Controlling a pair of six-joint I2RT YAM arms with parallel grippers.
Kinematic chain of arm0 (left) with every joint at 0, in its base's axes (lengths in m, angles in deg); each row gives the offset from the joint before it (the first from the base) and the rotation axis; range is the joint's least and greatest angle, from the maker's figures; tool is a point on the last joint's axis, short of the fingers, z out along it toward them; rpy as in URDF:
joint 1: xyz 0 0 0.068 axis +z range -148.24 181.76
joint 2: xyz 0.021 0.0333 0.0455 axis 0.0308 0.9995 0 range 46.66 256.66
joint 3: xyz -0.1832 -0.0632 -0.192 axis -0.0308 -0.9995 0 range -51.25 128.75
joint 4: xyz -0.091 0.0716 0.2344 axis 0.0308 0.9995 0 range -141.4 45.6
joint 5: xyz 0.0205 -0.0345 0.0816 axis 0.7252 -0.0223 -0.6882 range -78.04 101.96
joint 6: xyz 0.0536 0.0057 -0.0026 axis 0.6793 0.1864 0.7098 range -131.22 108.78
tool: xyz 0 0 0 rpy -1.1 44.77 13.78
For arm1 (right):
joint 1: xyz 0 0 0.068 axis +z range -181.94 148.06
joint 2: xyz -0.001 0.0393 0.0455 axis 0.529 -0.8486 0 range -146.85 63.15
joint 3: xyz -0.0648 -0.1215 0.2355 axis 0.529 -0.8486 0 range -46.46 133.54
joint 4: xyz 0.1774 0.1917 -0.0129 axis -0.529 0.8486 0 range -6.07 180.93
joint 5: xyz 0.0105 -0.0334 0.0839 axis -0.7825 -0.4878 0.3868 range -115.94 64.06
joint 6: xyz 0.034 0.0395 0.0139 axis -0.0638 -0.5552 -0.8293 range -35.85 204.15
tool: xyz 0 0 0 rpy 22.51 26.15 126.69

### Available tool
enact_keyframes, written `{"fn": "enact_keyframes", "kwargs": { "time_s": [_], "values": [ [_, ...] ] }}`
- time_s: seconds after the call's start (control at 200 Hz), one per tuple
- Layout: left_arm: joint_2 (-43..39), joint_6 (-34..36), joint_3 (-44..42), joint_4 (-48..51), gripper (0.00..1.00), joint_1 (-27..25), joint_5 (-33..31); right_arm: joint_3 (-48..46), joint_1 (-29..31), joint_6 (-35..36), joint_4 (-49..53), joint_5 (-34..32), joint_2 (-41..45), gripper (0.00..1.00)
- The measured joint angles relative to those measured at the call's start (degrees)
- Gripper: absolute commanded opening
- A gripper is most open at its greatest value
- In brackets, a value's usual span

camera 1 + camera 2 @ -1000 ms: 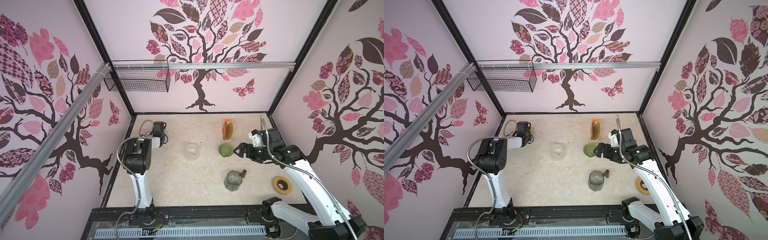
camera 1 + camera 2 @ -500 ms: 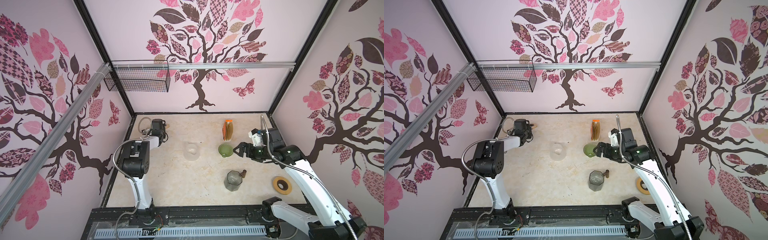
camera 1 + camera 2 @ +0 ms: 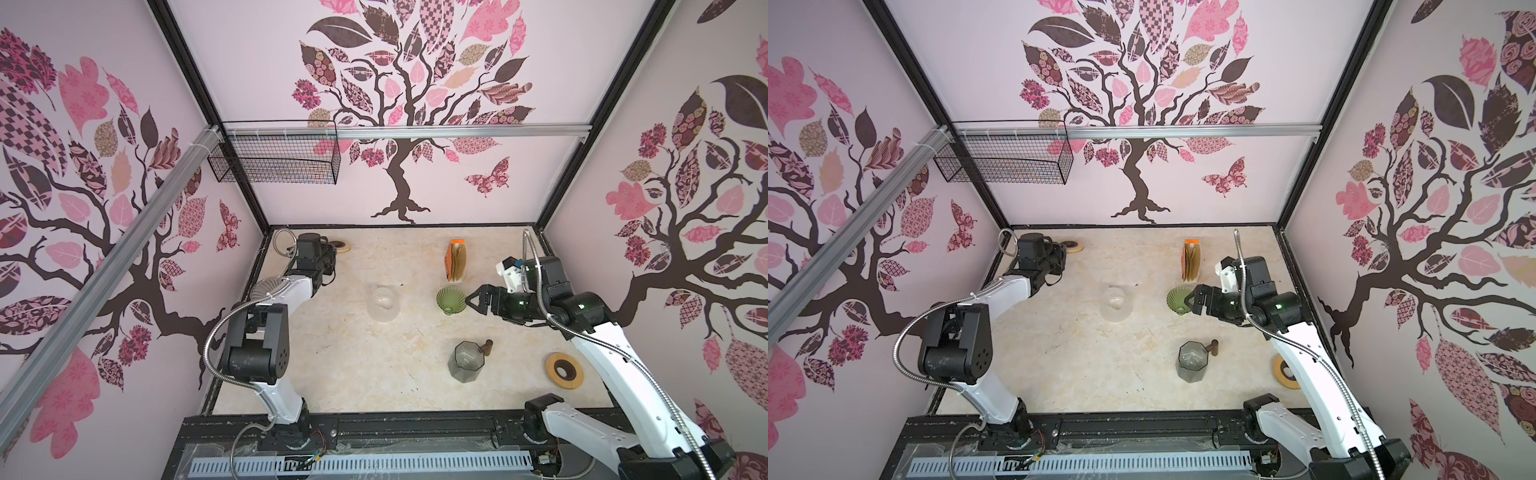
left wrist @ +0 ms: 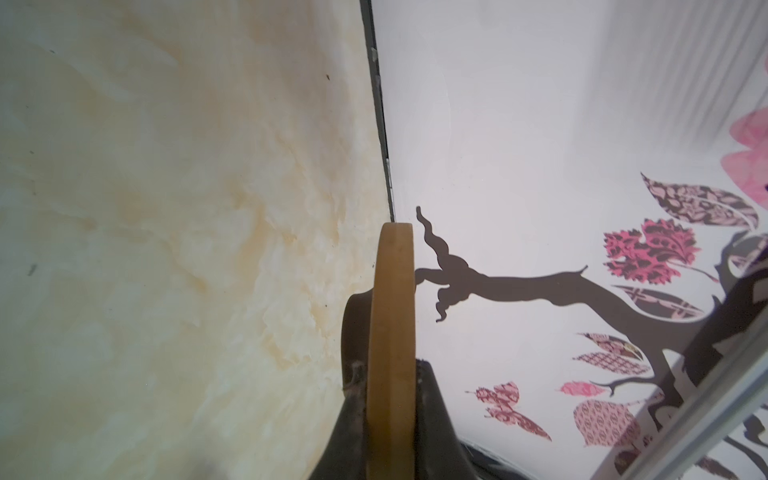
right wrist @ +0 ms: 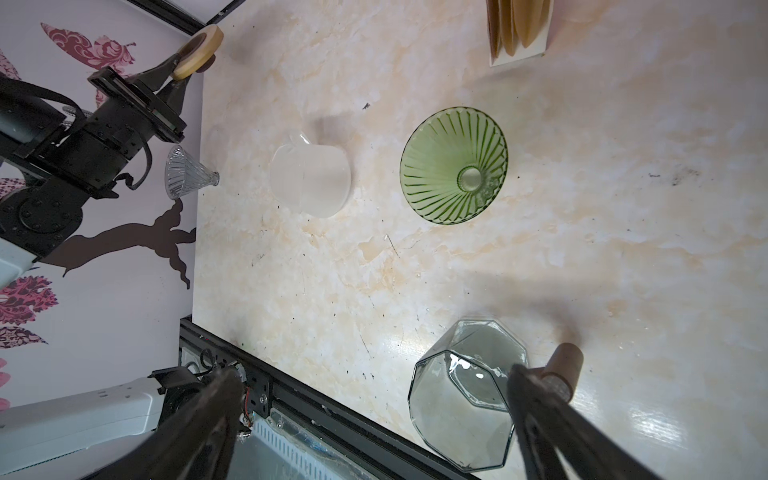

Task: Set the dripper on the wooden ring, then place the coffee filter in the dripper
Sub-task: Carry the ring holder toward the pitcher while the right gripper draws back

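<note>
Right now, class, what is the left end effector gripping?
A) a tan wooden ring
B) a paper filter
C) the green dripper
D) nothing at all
A: the left wrist view shows the left end effector closed on the tan wooden ring, which sits edge-on between its fingers.

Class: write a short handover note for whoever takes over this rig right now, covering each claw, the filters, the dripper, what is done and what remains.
Left claw: shut on a wooden ring, at the far left corner.
Right claw: open and empty, close beside the green glass dripper, which stands upright on the table.
Coffee filters: standing in the orange holder behind the dripper.
Done: the wooden ring is picked up; the dripper is still empty.
Left: take one filter from the holder and seat it in the dripper.
</note>
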Motion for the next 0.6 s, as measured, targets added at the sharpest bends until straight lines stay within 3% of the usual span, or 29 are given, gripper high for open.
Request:
{"fn": "enact_keyframes", "kwargs": {
  "time_s": [0.6],
  "values": [
    [-14.6,12.4,-7.8,1.0,0.0,-0.2,24.8,1.8,0.0,-3.1,-0.1,2.1,2.5,1.0]
  ]
}}
